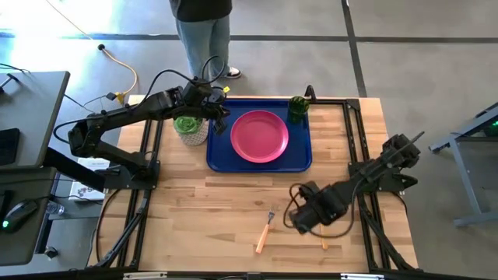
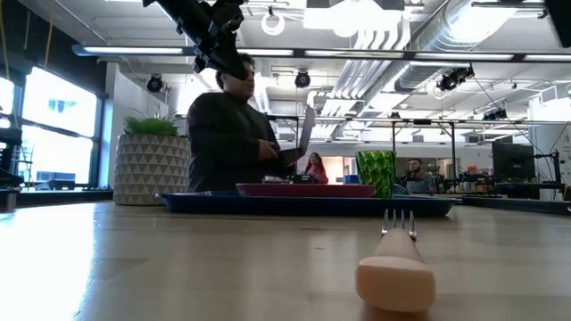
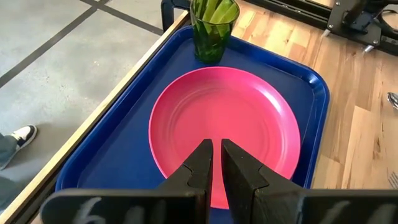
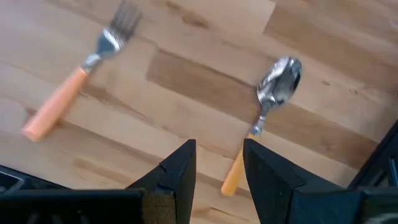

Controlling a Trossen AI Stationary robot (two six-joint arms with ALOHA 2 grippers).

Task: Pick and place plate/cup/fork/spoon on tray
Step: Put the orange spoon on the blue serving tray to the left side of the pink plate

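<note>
The wooden bench [image 1: 233, 202] carries one dark blue tray [image 1: 222, 155]. In the tray lie one pink plate [image 1: 260, 136], flat near its middle, and one green cup [image 1: 298, 107], upright in the far corner. Just beside the tray stands one white pot [image 1: 191, 131] with a green plant. One fork [image 1: 265, 230] and one spoon [image 4: 272, 99] lie on bare wood, well apart from the tray. The left gripper [image 3: 216, 163] hangs over the plate's edge, fingers nearly pressed together, pinching nothing. The right gripper [image 4: 219, 165] hovers above the spoon's handle, fingers spread.
</note>
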